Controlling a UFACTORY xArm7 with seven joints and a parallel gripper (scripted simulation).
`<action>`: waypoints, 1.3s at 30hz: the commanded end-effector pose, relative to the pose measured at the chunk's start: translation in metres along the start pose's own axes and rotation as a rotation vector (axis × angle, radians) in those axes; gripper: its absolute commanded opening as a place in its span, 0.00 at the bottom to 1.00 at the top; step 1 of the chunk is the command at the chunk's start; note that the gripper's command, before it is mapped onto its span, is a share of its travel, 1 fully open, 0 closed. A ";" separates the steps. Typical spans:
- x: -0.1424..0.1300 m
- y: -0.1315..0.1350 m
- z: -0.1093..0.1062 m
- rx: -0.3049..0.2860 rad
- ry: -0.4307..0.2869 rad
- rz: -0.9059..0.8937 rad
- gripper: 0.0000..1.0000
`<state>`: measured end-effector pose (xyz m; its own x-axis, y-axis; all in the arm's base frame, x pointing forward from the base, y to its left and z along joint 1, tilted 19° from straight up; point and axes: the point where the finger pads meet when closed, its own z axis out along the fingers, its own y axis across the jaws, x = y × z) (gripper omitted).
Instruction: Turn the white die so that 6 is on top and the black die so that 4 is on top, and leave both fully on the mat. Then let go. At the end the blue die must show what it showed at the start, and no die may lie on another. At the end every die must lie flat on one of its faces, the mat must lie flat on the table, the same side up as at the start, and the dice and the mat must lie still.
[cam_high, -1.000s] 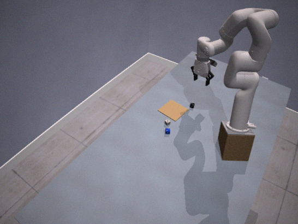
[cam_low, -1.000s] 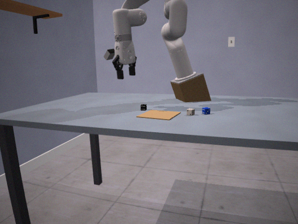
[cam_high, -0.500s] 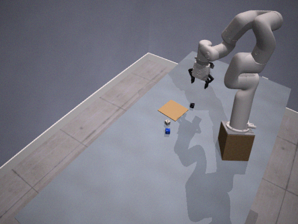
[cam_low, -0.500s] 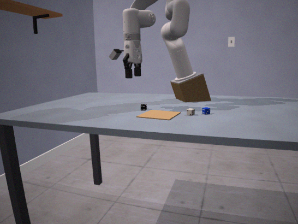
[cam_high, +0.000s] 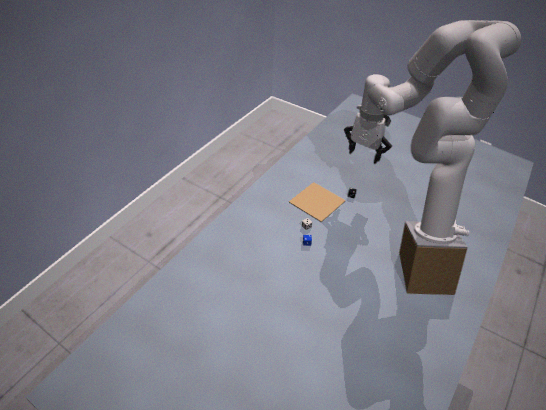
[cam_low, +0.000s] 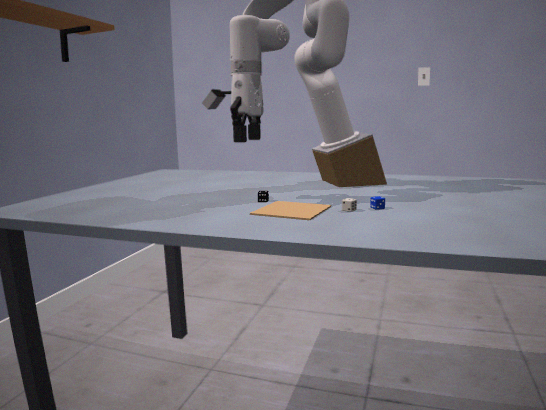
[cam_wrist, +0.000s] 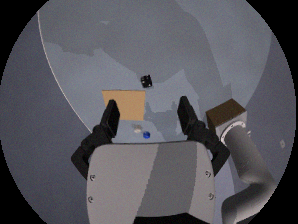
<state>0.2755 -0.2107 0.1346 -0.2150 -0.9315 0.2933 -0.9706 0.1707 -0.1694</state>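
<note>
An orange mat (cam_high: 317, 201) (cam_low: 291, 210) (cam_wrist: 125, 103) lies flat on the grey table. The black die (cam_high: 352, 192) (cam_low: 263, 196) (cam_wrist: 147, 80) sits on the table just off one mat edge. The white die (cam_high: 306, 224) (cam_low: 349, 204) (cam_wrist: 137, 127) sits on the table off another edge. The blue die (cam_high: 307, 240) (cam_low: 377, 202) (cam_wrist: 147, 135) lies right beside the white one, apart from it. My gripper (cam_high: 366, 148) (cam_low: 246, 132) (cam_wrist: 148, 105) is open and empty. It hangs high above the table, roughly over the black die.
The arm's brown base block (cam_high: 432, 262) (cam_low: 350, 164) (cam_wrist: 225, 115) stands on the table beyond the dice. The table edge (cam_low: 280, 247) runs along the front. A wooden shelf (cam_low: 50, 17) is on the wall at the far left.
</note>
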 end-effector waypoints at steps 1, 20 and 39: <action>-0.001 -0.001 -0.001 0.005 0.001 -0.005 1.00; -0.001 -0.001 0.001 0.006 -0.002 -0.007 1.00; -0.002 -0.001 0.067 0.005 -0.012 -0.010 1.00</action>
<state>0.2807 -0.2239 0.0771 -0.2002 -0.9446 0.2600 -0.9721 0.1583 -0.1733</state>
